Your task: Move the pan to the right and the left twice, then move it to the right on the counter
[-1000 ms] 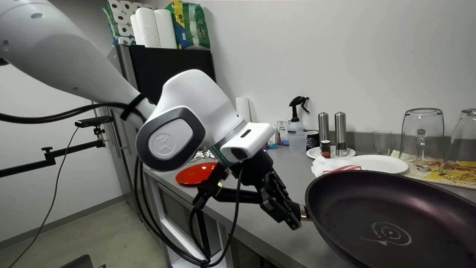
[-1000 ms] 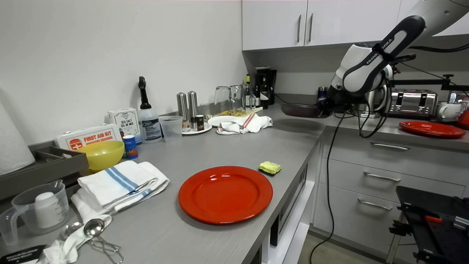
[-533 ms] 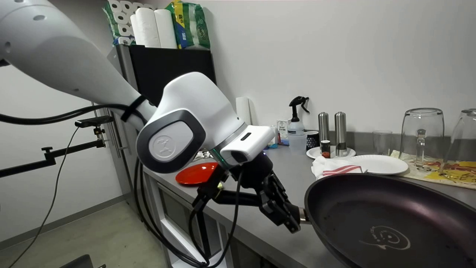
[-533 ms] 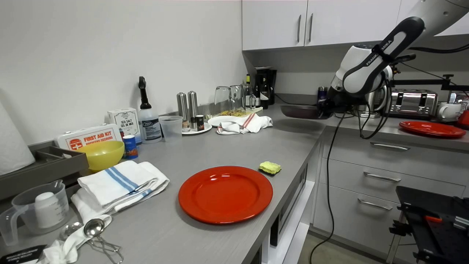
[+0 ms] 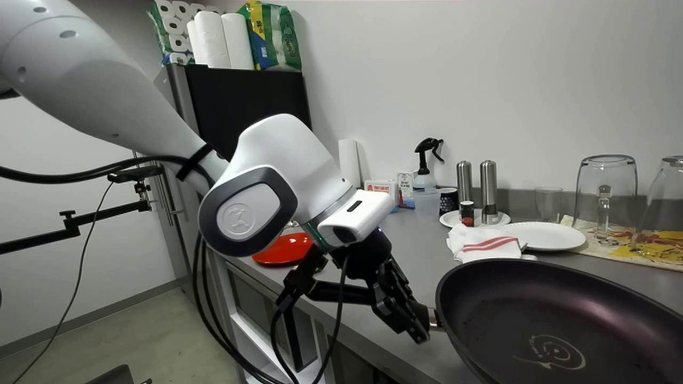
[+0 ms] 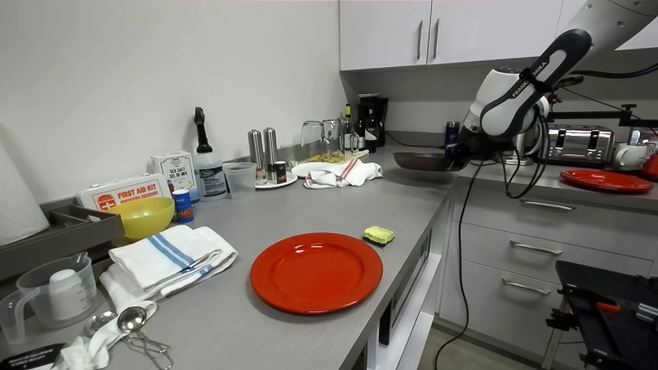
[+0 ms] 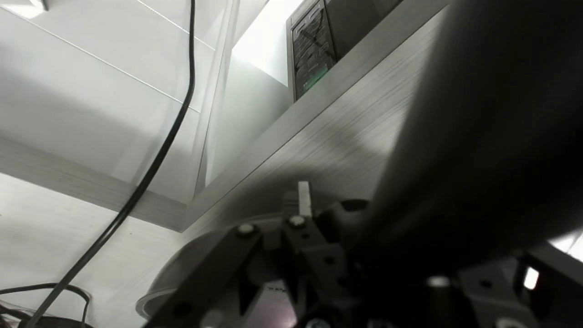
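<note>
We see the claw point(image 5: 419, 322) clamped on the handle point(image 5: 434, 320) of the black frying pan point(image 5: 555, 314), most of that handle hidden in the grip, its long axis running from the claw into the pan. The round body lies wholly beyond the claw, seemingly just above the grey counter point(image 6: 308, 216). We judge that a sideways sweep must carry it from this one end.
</note>
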`<state>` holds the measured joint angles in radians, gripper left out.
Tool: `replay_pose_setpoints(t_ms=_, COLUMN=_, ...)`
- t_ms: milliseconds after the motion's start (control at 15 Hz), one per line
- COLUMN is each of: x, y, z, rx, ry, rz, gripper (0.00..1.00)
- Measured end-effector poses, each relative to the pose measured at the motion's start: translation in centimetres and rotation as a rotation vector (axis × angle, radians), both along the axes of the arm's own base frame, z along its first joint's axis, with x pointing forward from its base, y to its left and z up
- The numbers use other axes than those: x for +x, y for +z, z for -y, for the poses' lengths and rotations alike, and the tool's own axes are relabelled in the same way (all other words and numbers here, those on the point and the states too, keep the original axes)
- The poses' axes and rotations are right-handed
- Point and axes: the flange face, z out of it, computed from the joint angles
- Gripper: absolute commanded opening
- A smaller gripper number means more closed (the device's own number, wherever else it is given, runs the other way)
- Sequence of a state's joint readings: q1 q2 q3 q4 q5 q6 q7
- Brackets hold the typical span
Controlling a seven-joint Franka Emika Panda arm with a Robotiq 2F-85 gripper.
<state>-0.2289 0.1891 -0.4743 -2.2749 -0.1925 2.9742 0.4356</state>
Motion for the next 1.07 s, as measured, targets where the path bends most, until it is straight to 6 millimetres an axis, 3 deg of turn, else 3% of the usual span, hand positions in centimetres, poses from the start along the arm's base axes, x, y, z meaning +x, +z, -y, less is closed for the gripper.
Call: replay_pose_setpoints(t_ms=1067, x=1.0, y=-2.8, z=1.0, rx=-0.079, ry=-0.013, rz=-0.010, gripper=0.22)
